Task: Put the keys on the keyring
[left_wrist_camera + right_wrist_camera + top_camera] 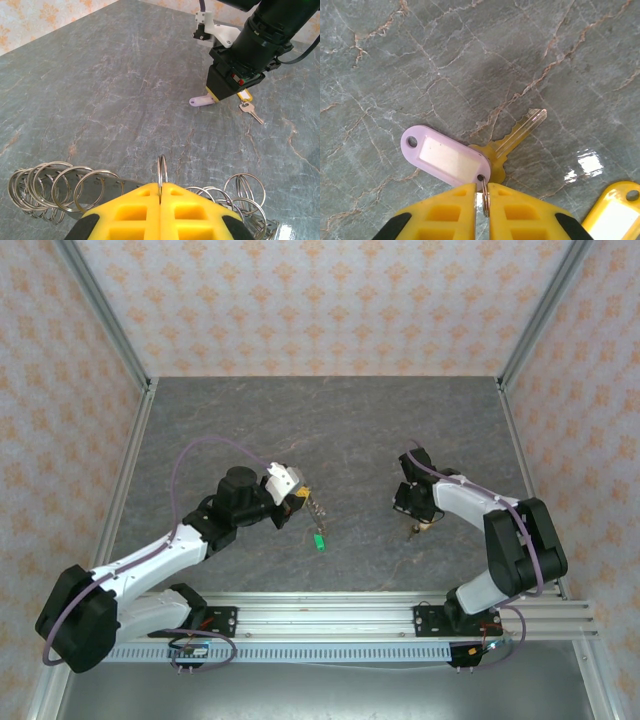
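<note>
The keyring shows as a string of linked silver rings (pixel 55 182) hanging from my left gripper above the table, with a small green tag (pixel 318 541) at its near end. My left gripper (pixel 161 186) is shut on one ring (pixel 162 170), which stands upright between the yellow fingers. Over to the right, my right gripper (pixel 481 192) sits low over the keys. A yellow-headed key (pixel 517 137) and a lilac tag (pixel 445 157) lie flat, joined by a small split ring (pixel 485 192). That ring stands in the narrow gap between the jaws, against the right finger. A silver key (pixel 251 112) lies beside the right gripper (pixel 220 97).
A yellow tag (pixel 615 212) lies just right of the right gripper's fingers. The grey marbled table (pixel 340 430) stretches bare toward the back, bounded by metal frame rails (pixel 120 490) and patterned walls. About a gripper's length of open tabletop separates the two grippers.
</note>
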Tool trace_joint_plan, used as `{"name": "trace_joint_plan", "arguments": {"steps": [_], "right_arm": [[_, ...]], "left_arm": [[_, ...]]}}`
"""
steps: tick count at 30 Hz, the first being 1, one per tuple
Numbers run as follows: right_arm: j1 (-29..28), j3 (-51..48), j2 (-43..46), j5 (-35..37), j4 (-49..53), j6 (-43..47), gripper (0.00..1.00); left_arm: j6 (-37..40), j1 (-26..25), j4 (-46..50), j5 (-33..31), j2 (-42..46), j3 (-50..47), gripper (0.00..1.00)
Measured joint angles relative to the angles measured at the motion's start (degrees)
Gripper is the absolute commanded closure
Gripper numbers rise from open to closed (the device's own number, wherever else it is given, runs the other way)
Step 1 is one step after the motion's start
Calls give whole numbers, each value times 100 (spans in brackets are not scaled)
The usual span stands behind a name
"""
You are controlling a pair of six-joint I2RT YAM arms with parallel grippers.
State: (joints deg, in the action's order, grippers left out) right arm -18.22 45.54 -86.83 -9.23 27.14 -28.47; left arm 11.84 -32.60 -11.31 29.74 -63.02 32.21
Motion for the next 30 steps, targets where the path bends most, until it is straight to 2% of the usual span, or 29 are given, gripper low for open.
{"name": "trace_joint_plan", "arguments": {"steps": [13,30], "right_arm": [[0,0,0,7,-2,2,89],[0,0,-44,44,-2,15,87]], "left_arm": [[0,0,7,0,-13,0,100],[0,2,11,0,-13,0,100]]}}
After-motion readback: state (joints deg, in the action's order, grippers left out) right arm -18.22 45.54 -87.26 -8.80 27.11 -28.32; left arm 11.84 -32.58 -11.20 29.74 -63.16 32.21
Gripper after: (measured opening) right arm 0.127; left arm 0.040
